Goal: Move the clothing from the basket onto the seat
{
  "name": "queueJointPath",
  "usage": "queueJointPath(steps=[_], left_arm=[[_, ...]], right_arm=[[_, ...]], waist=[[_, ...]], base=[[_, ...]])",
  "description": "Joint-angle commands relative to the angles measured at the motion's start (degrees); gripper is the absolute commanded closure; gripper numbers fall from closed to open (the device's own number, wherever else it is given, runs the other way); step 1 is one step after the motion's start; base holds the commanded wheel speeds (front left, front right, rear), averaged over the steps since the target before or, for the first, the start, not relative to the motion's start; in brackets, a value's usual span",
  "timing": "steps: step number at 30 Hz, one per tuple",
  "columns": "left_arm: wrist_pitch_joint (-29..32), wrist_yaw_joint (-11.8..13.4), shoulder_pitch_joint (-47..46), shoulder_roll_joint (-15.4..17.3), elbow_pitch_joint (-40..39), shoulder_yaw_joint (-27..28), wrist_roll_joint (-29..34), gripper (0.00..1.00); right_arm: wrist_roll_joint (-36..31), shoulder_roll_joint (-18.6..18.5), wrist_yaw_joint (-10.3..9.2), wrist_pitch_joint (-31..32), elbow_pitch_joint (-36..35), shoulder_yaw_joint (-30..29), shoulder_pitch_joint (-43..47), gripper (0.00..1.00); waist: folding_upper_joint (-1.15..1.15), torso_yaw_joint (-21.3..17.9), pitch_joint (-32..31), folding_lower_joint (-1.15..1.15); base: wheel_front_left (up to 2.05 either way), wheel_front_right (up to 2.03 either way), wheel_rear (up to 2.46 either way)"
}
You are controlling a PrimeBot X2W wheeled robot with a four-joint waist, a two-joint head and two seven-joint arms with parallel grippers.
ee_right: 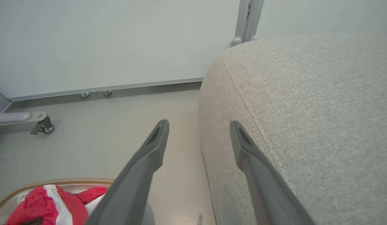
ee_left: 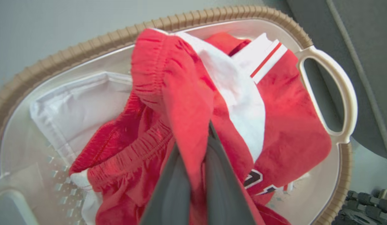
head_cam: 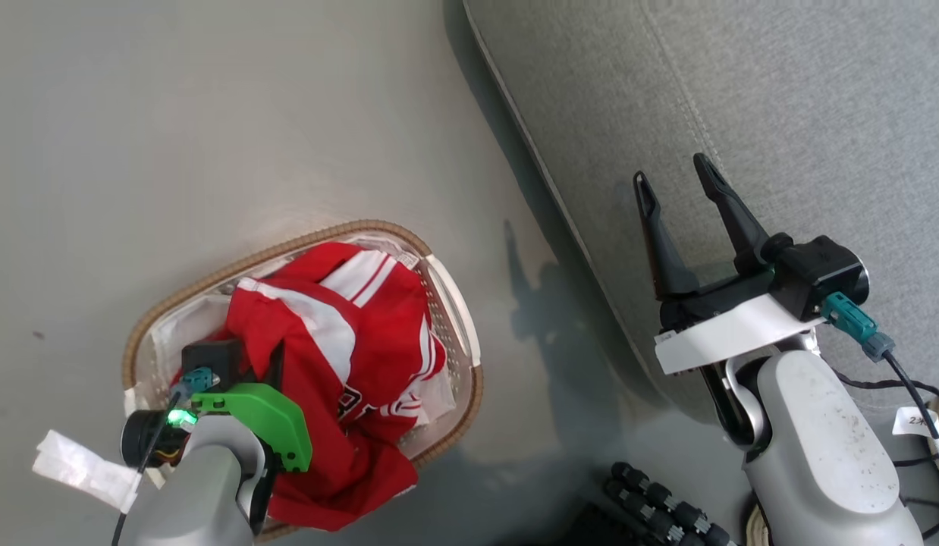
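Note:
The clothing (head_cam: pixel 348 334), red with white stripes and dark lettering, lies heaped in the basket (head_cam: pixel 363 226), which stands on the grey floor left of the seat (head_cam: pixel 742 114). My left gripper (head_cam: pixel 276 356) reaches down into the heap. In the left wrist view the left gripper (ee_left: pixel 196 140) is shut on a fold of the red clothing (ee_left: pixel 181 93), inside the brown rim of the basket (ee_left: pixel 87 43). My right gripper (head_cam: pixel 670 171) hangs open and holds nothing, above the seat's front edge. In the right wrist view, the right gripper (ee_right: pixel 199 124) straddles the edge of the seat (ee_right: pixel 306 109).
A white liner (ee_left: pixel 81 103) lies under the garments. A dark ribbed part (head_cam: pixel 659 516) and black cables (head_cam: pixel 917 409) sit near my base. A wall rail and a caster leg (ee_right: pixel 43 125) stand beyond the floor. Open floor lies between basket and seat.

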Motion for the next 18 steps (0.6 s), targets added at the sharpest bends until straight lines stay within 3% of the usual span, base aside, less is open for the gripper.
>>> queueJointPath(steps=[1, 6, 18], left_arm=[[0.0, -0.2, 1.7, 0.2, -1.3, 0.6, -0.3, 1.0], [0.0, -0.2, 5.5, -1.1, -7.0, 3.6, 0.4, 1.0], [0.0, -0.2, 14.9, -3.9, -18.6, 2.7, 1.8, 1.0]], right_arm=[[-0.3, -0.1, -0.05, -0.1, 0.5, -0.2, 1.0, 0.0], [-1.4, -0.2, -0.04, -0.1, 2.2, -0.6, 3.0, 0.0], [-4.7, -0.2, -0.04, -0.1, 5.1, -4.0, 11.1, 0.0]], waist=[[0.0, 1.8, -3.9, 0.0], [0.0, 4.3, -10.5, 0.0], [0.0, 10.8, -24.7, 0.0]], base=[[0.0, 0.0, 0.0], [0.0, 0.0, 0.0], [0.0, 0.0, 0.0]])
